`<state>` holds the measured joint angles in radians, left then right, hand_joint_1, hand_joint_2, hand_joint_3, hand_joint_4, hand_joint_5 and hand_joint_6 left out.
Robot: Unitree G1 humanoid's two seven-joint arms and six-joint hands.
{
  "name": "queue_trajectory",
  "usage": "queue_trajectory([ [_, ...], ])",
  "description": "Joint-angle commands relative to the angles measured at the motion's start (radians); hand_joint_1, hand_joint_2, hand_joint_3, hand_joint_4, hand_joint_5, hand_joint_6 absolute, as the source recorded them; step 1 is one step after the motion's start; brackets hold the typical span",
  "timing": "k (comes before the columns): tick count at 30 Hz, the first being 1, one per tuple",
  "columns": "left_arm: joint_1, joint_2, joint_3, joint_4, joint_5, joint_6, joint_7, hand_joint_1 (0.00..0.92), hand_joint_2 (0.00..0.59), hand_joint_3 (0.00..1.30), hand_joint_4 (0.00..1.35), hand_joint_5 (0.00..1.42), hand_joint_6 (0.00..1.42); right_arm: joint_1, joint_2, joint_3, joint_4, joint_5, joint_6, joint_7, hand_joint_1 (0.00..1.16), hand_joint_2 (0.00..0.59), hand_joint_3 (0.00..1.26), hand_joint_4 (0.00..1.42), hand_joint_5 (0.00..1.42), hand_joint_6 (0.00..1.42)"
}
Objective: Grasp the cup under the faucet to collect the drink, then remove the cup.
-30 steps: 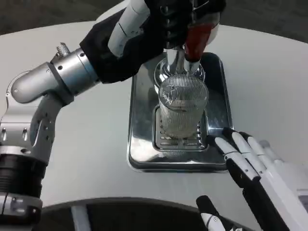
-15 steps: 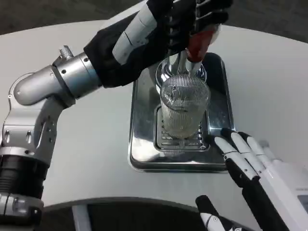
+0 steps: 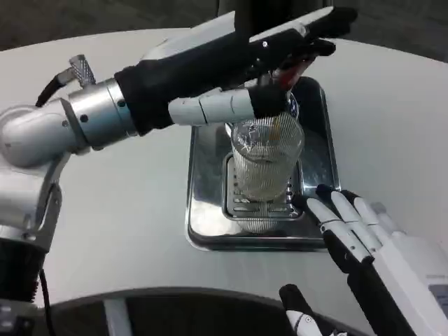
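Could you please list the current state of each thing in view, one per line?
Ribbed clear glass cup: upright on the drain grate, pale drink inside.
Red-handled faucet lever: under the left robot hand.
Shiny steel drip tray: flat on the white table.
Left robot hand: fingers extended over the lever.
Right robot hand: open beside the tray, not touching the cup.

**Cup overhung at its far edge, open on its right**

I saw my left hand point(image 3: 280, 49) and forearm stretched across the far edge of the cup point(image 3: 266, 164), covering the red tap handle point(image 3: 297, 66) but leaving most of the cup's mouth open to view from above. My right hand point(image 3: 357, 238) had free table point(image 3: 392, 126) beside the tray point(image 3: 203, 203), and the cup's right flank stood unobstructed, only the tray's raised rim between.
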<state>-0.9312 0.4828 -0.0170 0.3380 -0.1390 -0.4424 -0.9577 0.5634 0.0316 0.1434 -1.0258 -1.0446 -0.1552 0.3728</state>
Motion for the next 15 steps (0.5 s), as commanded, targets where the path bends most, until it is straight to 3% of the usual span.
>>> queue_trajectory([
  [1, 0.041, 0.049, -0.036, -0.026, 0.082, -0.113, 0.012, 0.0, 0.056, 0.0, 0.0, 0.06, 0.02, 0.029, -0.001, 0.008, 0.005, 0.001, 0.007, -0.025, 0.42, 0.449, 0.09, 0.01, 0.0, 0.0],
  [10, 0.081, 0.128, -0.042, -0.057, 0.257, -0.349, 0.168, 0.0, 0.046, 0.0, 0.0, 0.03, 0.01, 0.041, 0.0, 0.025, 0.01, 0.011, 0.021, -0.037, 0.43, 0.442, 0.08, 0.0, 0.0, 0.01],
  [15, 0.1, 0.147, -0.045, -0.042, 0.304, -0.388, 0.247, 0.0, 0.052, 0.0, 0.0, 0.01, 0.0, 0.017, 0.011, 0.051, 0.035, -0.033, 0.048, -0.019, 0.43, 0.416, 0.03, 0.0, 0.0, 0.0],
])
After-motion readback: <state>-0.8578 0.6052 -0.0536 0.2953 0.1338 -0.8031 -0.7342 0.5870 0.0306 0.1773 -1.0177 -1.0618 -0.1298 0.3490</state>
